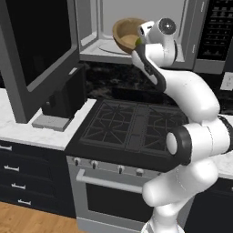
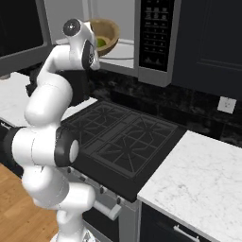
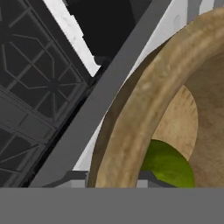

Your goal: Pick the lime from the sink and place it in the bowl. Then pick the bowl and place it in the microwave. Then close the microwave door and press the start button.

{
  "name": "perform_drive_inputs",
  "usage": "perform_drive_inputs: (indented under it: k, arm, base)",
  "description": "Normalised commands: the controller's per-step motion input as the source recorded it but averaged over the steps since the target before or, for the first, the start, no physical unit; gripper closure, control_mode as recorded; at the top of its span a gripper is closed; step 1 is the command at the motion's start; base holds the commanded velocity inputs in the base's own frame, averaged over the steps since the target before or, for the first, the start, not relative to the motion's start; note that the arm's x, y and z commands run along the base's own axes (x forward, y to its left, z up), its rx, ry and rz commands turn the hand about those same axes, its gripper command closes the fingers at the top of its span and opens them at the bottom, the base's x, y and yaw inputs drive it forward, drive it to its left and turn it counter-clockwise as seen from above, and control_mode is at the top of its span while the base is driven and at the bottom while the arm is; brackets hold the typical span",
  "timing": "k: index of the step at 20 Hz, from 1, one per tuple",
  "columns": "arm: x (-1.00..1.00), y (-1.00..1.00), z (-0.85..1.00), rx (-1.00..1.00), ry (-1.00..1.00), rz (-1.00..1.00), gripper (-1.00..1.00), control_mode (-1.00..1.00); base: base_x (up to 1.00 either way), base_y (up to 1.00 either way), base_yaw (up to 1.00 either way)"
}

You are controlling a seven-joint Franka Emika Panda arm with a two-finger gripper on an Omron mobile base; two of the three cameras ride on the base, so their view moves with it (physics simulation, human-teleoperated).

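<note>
End effector (image 1: 138, 43) clamped on the near rim of the bowl (image 1: 126, 32), held tilted at the mouth of the open microwave (image 1: 136, 54), lime (image 2: 101, 43) resting inside. Bowl looks rigid, smooth wood, probably light (rim pinch is the sensible hold). Lime is loose and round; it would likely roll if the bowl tips further.

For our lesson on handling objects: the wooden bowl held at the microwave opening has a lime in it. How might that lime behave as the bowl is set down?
The lime is round and lies loose in the bowl, so it would probably roll if the bowl tips further. The bowl's tall wall should likely keep it in. The tool pinches only the rim, so the bowl may swing slightly.
</note>
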Motion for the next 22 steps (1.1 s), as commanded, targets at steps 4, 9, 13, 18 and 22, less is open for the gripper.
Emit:
perform_drive_inputs:
  k: [4, 9, 13, 18, 22]
  arm:
    - [0.60, -0.08, -0.15, 0.00, 0.02, 0.00, 1.00, -1.00]
    - [0.61, -0.04, 0.00, 0.00, 0.00, 0.00, 1.00, -1.00]
    - [0.55, 0.00, -0.17, 0.00, 0.06, 0.00, 1.00, -1.00]
    - [0.47, 0.00, -0.39, 0.00, 0.07, 0.00, -1.00, -1.00]
    - [0.13, 0.00, -0.34, 0.00, -0.07, 0.01, -1.00, -1.00]
  base:
    - [0.00, 0.00, 0.00]
    - [0.00, 0.00, 0.00]
    - [0.00, 0.00, 0.00]
    - [0.00, 0.00, 0.00]
    - [0.00, 0.00, 0.00]
